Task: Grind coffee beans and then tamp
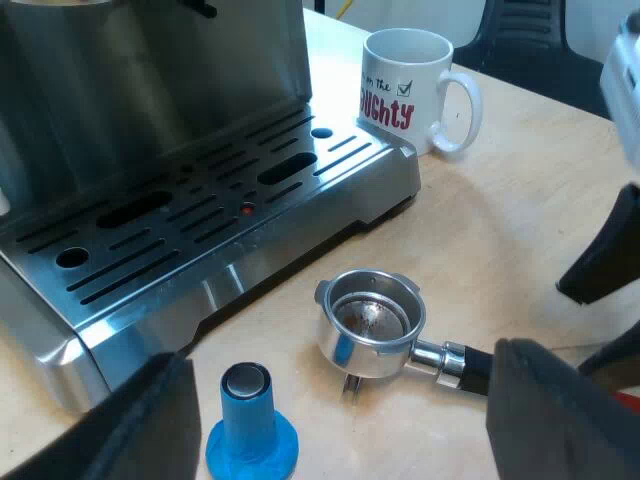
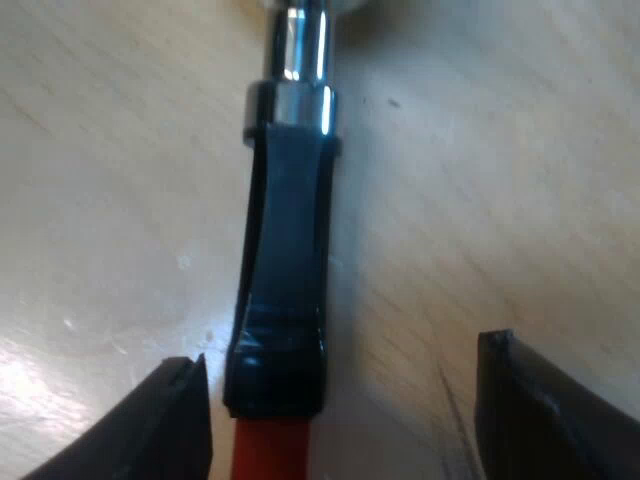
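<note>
The holder (image 1: 370, 320) is seen laid on the surface (image 1: 520, 200), its handle (image 2: 285, 270) toward four o'clock straddled by the released right tool (image 2: 345, 420), and could be skewed if clamped off-centre; left tool (image 1: 340, 425) likewise released

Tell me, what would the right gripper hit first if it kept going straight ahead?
Probably the holder's dark handle, lying between the open fingers of the right gripper near its red end, with the table just beneath; depth is hard to judge.

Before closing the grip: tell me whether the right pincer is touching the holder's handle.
Apart. The right wrist view shows the open right pincer straddling the handle, with table visible between it and the handle on both sides.
</note>
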